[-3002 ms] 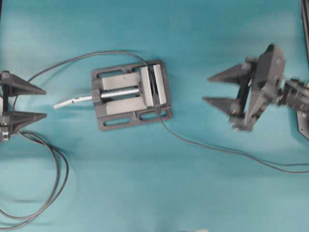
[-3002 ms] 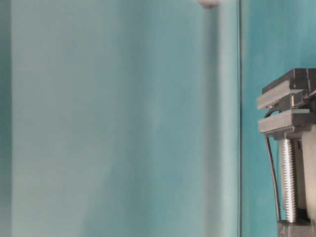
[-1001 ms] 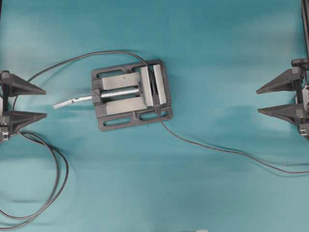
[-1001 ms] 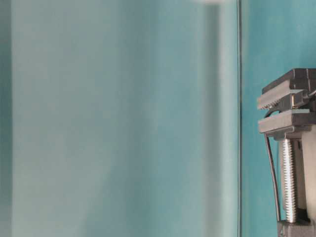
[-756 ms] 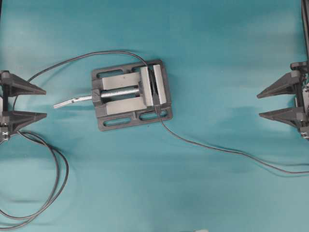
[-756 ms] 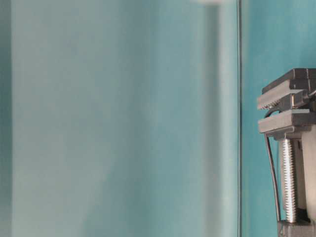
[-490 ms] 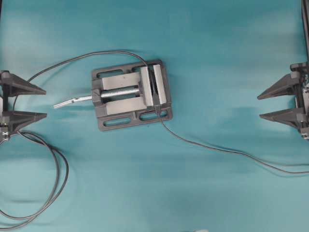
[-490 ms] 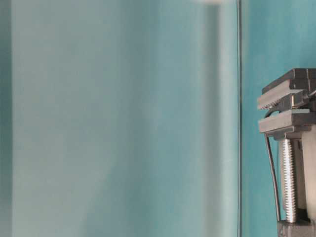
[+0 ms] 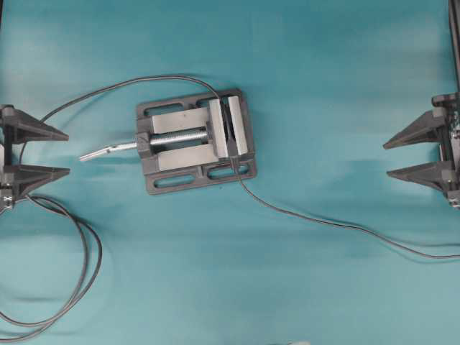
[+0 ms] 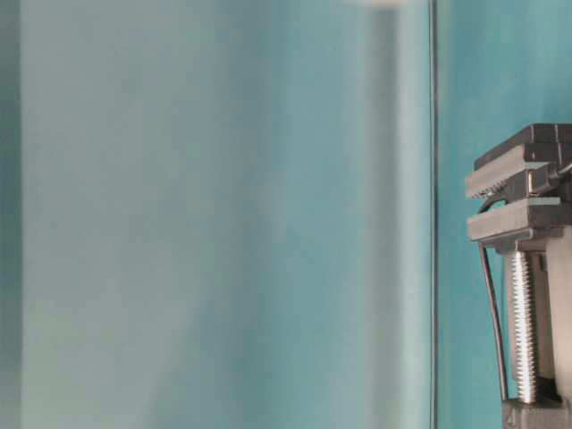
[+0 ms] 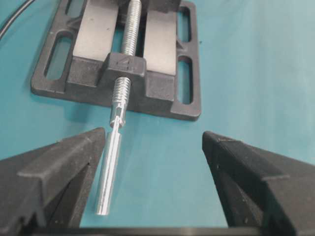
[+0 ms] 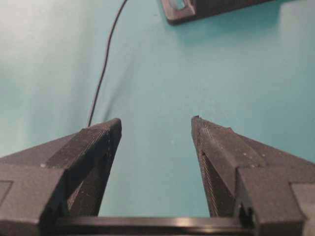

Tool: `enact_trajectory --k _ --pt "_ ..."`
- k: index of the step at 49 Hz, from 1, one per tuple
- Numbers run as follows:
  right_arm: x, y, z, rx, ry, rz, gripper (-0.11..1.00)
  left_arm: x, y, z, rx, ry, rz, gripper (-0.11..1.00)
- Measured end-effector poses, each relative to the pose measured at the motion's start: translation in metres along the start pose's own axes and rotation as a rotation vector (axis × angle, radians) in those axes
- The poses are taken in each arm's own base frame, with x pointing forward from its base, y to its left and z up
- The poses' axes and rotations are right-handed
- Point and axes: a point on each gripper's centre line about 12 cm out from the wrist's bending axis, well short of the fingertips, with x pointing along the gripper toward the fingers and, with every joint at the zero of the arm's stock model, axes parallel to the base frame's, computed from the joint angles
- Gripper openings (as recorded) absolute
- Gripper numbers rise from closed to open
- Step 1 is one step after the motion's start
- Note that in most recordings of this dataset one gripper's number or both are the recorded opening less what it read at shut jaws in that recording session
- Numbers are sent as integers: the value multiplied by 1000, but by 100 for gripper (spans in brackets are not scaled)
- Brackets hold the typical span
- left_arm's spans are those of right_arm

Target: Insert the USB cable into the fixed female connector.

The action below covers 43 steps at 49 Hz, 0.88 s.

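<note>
One vise point(image 9: 195, 141) sits on the one teal tabletop point(image 9: 323, 79), between the two sets of jaws. It has one screw handle point(image 9: 108, 150), pointing toward the left jaws. Two cables show: one USB cable point(image 9: 323, 222), thin, trailing toward the right jaws, and one thicker black cable point(image 9: 79, 280) looping beside the left jaws. Two grippers are in view, one left gripper point(image 9: 65, 152) and one right gripper point(image 9: 388, 159), each with two jaws standing apart.
</note>
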Motion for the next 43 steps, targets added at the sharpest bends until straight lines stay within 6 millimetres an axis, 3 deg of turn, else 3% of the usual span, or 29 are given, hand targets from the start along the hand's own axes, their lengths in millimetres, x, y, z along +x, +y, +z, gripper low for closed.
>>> enact_trajectory --k 43 --pt "0 1 -4 3 29 11 64 0 0 0 0 -3 -1 97"
